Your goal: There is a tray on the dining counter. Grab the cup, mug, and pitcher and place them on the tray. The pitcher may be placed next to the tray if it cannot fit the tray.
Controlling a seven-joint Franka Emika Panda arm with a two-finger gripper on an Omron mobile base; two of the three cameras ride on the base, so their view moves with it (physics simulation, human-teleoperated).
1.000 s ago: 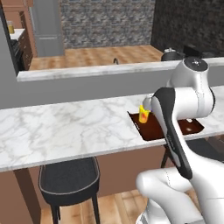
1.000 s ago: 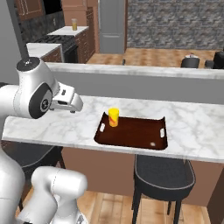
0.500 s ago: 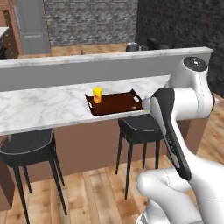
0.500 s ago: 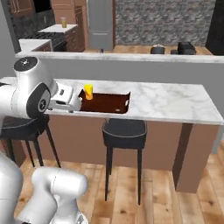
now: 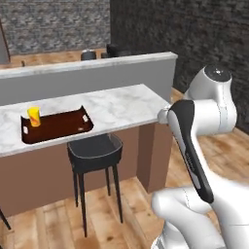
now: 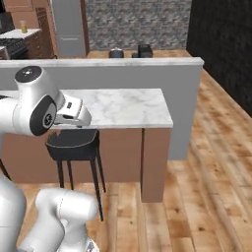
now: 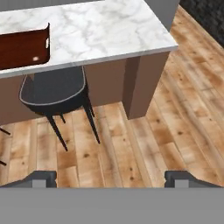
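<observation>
We see the dining counter [image 5: 116,104], long white marble, with a black stool [image 5: 95,151] tucked under its near edge. The tray [image 5: 58,127] lies flat on the counter, toward its left in the left base view. The cup [image 5: 33,116] stands upright on the tray's left end. The gripper [image 7: 111,177] hangs over wood floor, jaws spread wide, holding nothing.

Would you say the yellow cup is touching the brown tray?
Touching: the left base view shows the cup standing inside the tray, at its left end.
</observation>
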